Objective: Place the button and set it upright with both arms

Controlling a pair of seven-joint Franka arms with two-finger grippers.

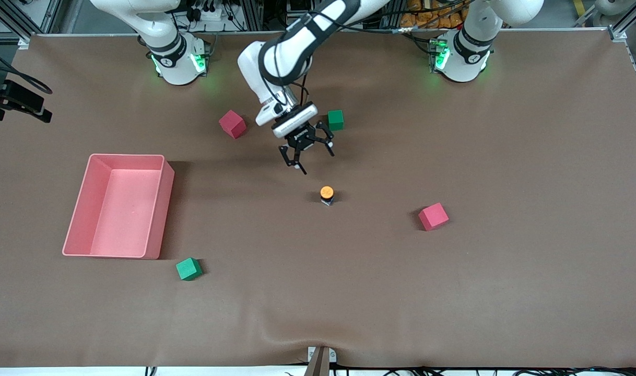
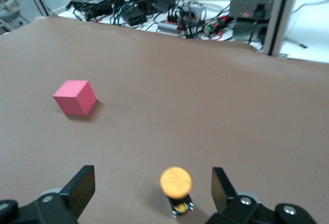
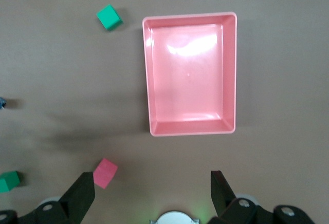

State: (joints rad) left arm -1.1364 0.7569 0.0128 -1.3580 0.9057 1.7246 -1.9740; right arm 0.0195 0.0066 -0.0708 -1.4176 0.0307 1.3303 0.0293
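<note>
The button (image 1: 327, 195) stands cap-up on the brown table (image 1: 506, 156), near the middle, with a red cube (image 1: 433, 216) toward the left arm's end. The left gripper (image 1: 308, 151) hangs over bare cloth beside it, jaws apart and empty. The right gripper (image 3: 154, 193) waits high over the pink tray (image 3: 149, 80), jaws apart too. The button looks light, hard and tippy (grip the dark body, not the cap). Lettering on the left gripper is probably a brand; I can't read it.

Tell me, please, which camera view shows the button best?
The front view: the button stands upright, orange cap up, apart from the open left gripper above the table. The left wrist view shows it closer and sharp, between its fingers. The right wrist view shows only a dark speck at the frame edge.
</note>
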